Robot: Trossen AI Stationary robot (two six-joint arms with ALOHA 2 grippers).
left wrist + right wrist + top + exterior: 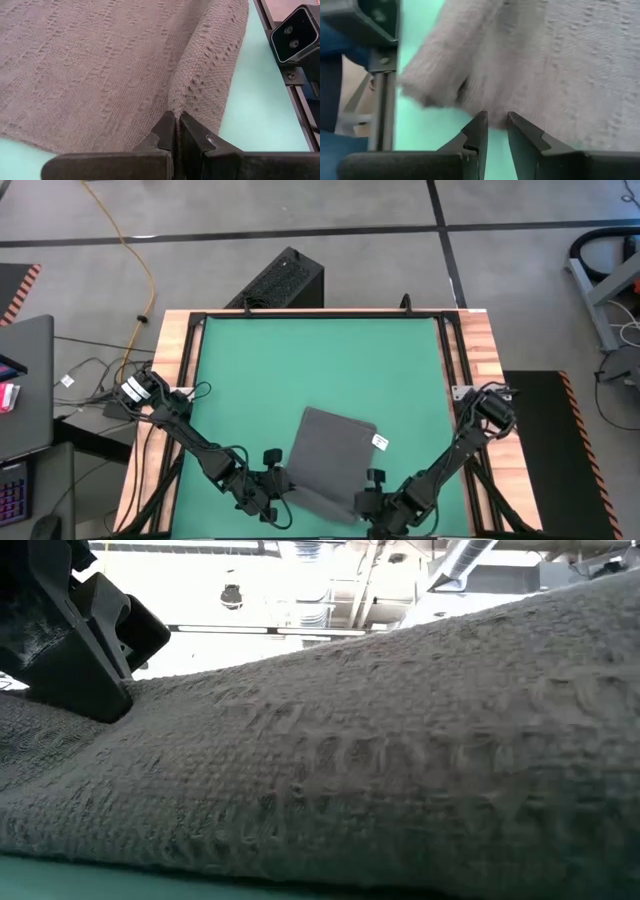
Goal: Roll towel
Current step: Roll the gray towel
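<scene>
The dark grey towel point(330, 460) lies on the green mat near the table's front edge, with its white tag point(380, 442) at the right edge. Its near strip is raised into a fold point(210, 70). It fills the low view point(380, 740). My left gripper point(285, 488) is at the towel's near left corner, shut on the cloth point(176, 120). My right gripper point(367, 502) is at the near right corner, its fingers a small gap apart point(495, 120) at the towel's edge point(470, 100). I cannot tell whether they touch it. My left gripper pinches the left end of the towel's raised near fold point(176, 107) between its two fingers, which stand almost together. The fingers come low from the table's left, along the fold. The fold rises a little at the fingers; the rest of the towel lies on the mat.
The table's black frame and a small camera point(295, 35) stand just beyond the towel's near edge. Wooden strips point(170, 380) flank the green mat point(320, 360), which is bare on the far side. A black box point(280, 280) stands on the floor behind the table.
</scene>
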